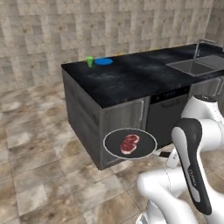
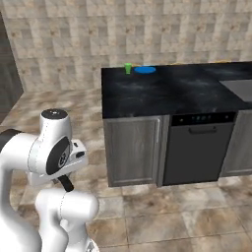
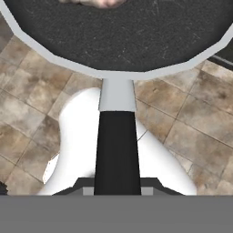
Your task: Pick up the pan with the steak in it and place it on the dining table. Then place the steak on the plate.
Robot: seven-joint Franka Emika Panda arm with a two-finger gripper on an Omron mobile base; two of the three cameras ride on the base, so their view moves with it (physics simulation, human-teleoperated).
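The black pan point(image 1: 144, 146) with its pale rim hangs level in the air above the tiled floor, in front of the cabinets. The red steak point(image 1: 130, 143) lies flat in its middle. In the hand view the pan point(image 3: 118, 41) spans the top, with a sliver of the steak point(image 3: 98, 2) at the upper edge. My gripper point(image 3: 117, 186) is shut on the pan's straight black handle point(image 3: 117, 145). The blue plate point(image 1: 103, 61) point(image 2: 144, 70) sits at the far left corner of the dining table's black veined top point(image 1: 127, 78) point(image 2: 167, 91), well beyond the pan.
A green cup point(image 1: 89, 61) point(image 2: 128, 68) stands just left of the plate. A sink point(image 1: 192, 66) with a faucet point(image 1: 199, 46) is set into the top's right end. Grey cabinet doors and a black dishwasher point(image 2: 197, 147) face me below the top. Open tiled floor lies to the left.
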